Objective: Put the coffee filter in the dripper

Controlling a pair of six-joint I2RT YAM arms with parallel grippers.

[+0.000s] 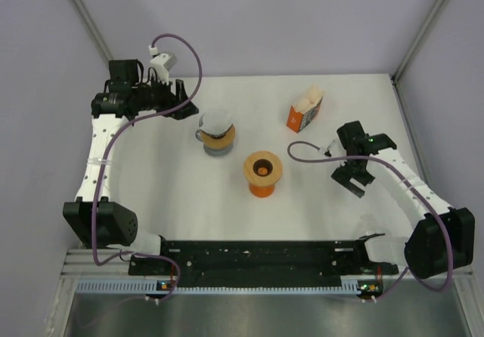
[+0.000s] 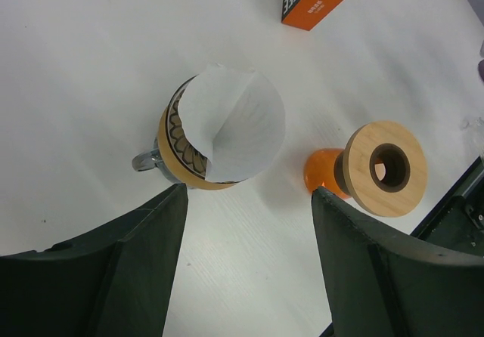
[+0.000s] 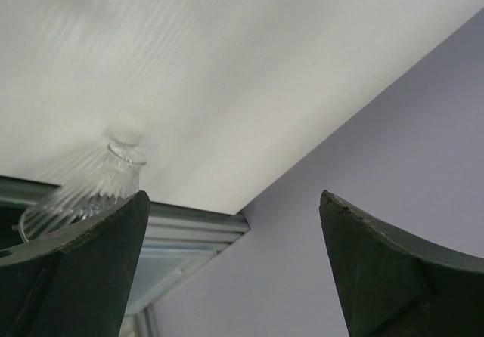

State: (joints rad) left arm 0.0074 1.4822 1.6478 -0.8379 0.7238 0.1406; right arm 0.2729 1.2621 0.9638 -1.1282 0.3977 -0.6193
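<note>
The coffee filter (image 2: 234, 125), a white paper cone with its mouth open, sits in the top of a mug (image 2: 170, 152) that has a wooden collar, a patterned band and a grey handle. The mug stands on the white desk (image 1: 318, 201), left of the middle and towards the far edge. The left gripper (image 2: 248, 201) hovers off the mug's far left side. Its dark fingers (image 2: 136, 261) are spread wide with nothing between them, and in the left wrist view the mug and filter show beyond the gap, apart from both fingers. Near the middle of the desk, just to the right of the mug and closer to the near edge, stands an orange stand (image 1: 262, 172) topped by a round wooden disc with a hole in its middle. An orange box (image 1: 305, 110) with white paper showing at its open top stands towards the far right part of the desk, well apart from the mug. The right gripper (image 1: 355, 182) hangs over the right side of the desk with its fingers (image 3: 83, 276) also wide apart and empty. In the right wrist view a clear ribbed glass dripper (image 3: 76, 197) lies tilted on the desk close to its near edge, by the right corner, well apart from the filter.
</note>
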